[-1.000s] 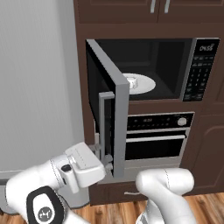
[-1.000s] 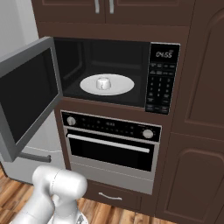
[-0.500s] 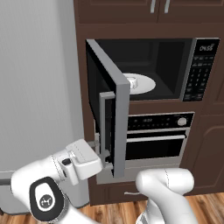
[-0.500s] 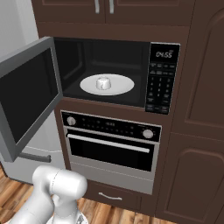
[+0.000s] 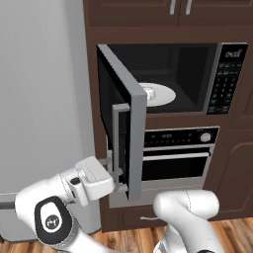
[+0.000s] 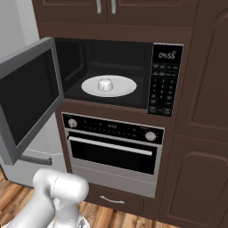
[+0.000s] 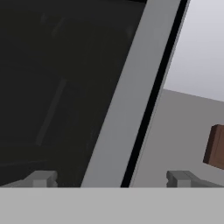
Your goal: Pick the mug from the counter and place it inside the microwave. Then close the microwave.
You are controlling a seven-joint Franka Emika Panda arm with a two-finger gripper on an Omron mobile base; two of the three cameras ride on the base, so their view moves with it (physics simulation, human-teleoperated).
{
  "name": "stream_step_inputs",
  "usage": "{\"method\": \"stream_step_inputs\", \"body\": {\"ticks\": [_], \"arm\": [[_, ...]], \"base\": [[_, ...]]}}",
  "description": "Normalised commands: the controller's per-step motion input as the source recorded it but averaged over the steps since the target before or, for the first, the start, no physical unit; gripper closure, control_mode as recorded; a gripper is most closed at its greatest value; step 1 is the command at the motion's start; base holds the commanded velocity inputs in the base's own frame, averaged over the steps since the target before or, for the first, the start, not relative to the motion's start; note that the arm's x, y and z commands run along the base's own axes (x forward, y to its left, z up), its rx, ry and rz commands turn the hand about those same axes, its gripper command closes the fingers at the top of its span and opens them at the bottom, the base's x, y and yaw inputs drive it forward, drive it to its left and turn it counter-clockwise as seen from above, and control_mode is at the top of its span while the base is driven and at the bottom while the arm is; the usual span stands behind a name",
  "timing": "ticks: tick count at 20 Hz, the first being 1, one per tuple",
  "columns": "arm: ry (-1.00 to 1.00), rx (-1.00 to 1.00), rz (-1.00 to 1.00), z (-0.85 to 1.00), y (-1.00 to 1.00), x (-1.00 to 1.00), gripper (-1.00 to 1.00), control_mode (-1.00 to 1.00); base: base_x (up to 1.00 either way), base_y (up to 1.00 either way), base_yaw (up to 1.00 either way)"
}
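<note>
**Mug is in; the door is what's left**

The microwave [image 6: 111, 73] sits built into dark cabinetry above an oven [image 6: 113, 144], its cavity open and its dark-glass door [image 6: 29, 100] swung out wide to the left. The mug [image 6: 105, 84] stands upright on the white turntable [image 6: 124, 87], roughly at its middle, so the placing part of the task looks finished and only the closing remains.

The risk from here, as I judge it, lies in the push. The pincer [image 5: 114, 174] sits low, at the bottom outer corner of the door beside the grey handle [image 5: 117, 143]. A shove from so near the edge could slip off the panel, or the arm could catch on the handle, leaving the door ajar rather than latched.

In the hand view the two fingertips [image 7: 41, 178] stand wide apart with the door's grey edge between them, gripping nothing. Whether either finger touches the door I cannot tell.
</note>
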Motion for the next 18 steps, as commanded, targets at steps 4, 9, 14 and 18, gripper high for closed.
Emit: {"method": "stream_step_inputs", "body": {"ticks": [4,9,14,18], "arm": [[0.0,0.0,0.01,0.0,-0.47,0.0,-1.0,-1.0],[0.0,0.0,0.03,0.0,-0.57,0.0,-1.0,-1.0],[0.02,0.0,0.09,0.09,-0.46,0.0,-1.0,-1.0],[0.03,0.0,0.19,0.27,-0.42,0.0,-1.0,-1.0]], "base": [[0.0,0.0,0.0],[0.0,0.0,0.0],[0.0,0.0,0.0],[0.0,0.0,0.0]]}}
